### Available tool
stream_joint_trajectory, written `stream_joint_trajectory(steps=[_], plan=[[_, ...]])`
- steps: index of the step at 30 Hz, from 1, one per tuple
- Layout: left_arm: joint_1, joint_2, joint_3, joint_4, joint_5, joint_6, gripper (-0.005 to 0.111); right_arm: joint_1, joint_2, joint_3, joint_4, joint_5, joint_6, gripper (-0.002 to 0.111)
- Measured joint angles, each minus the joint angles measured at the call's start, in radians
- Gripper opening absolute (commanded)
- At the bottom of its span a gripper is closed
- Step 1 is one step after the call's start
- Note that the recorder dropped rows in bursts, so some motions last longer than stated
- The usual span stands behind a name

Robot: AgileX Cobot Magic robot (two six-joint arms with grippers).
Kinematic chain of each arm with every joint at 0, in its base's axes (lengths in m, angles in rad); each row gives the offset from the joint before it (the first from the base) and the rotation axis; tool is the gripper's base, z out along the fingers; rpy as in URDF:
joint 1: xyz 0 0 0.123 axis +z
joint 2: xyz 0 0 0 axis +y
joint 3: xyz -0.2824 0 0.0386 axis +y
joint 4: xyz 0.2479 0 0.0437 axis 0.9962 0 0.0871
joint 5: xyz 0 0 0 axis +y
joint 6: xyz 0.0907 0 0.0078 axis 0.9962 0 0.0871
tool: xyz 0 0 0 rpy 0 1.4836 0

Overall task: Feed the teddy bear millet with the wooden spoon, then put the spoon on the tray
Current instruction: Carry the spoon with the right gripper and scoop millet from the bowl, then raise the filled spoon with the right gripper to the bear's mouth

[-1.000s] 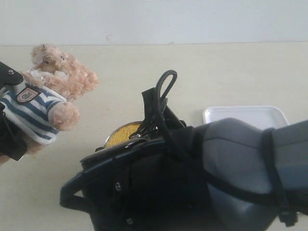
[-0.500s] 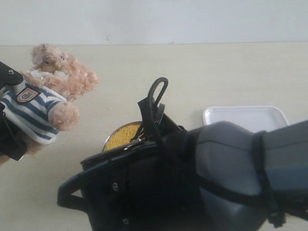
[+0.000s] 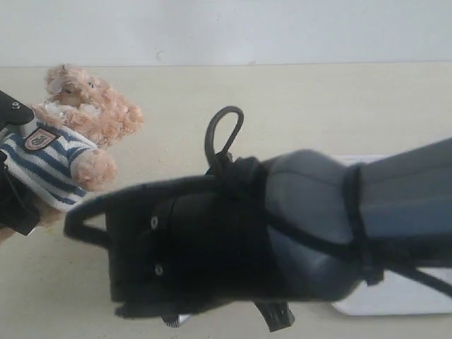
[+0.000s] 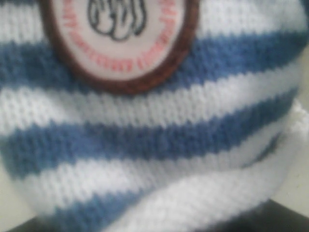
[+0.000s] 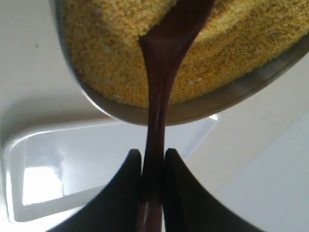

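The teddy bear [image 3: 78, 134] leans at the far left in its blue-and-white striped shirt [image 4: 154, 145], whose badge [image 4: 116, 43] shows at the top of the left wrist view. My left gripper [image 3: 15, 201] is shut on the bear's body; its fingers are mostly hidden by the shirt. My right gripper [image 5: 153, 153] is shut on the thin handle of the wooden spoon [image 5: 164, 63]. The spoon's oval end is dipped into the yellow millet [image 5: 106, 48] in the round metal bowl [image 5: 203, 104]. In the exterior view my right arm [image 3: 282, 233] hides the bowl and the spoon.
The white tray [image 5: 72, 159] lies right beside the bowl, under the spoon handle in the right wrist view. In the exterior view its near part [image 3: 395, 300] shows below the right arm and a strip of its far edge above it. Beige tabletop [image 3: 318, 106] stretches behind.
My right arm has shifted up and left in the exterior view and now covers the bowl and most of the tray. The bear and the left gripper have stayed put.
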Motion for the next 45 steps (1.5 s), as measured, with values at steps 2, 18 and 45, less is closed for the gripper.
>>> stream_joint_trajectory(steps=[2,18,45], plan=[[0.000,0.000,0.000,0.000,0.000,0.000,0.004,-0.028,0.000,-0.023,0.049,-0.004,0.008,0.000],[0.000,0.000,0.000,0.000,0.000,-0.001,0.004,-0.131,0.002,-0.061,0.209,-0.010,0.063,0.000],[0.000,0.000,0.000,0.009,0.041,0.336,0.004,-0.386,-0.084,-0.318,0.822,-0.008,0.048,0.000]])
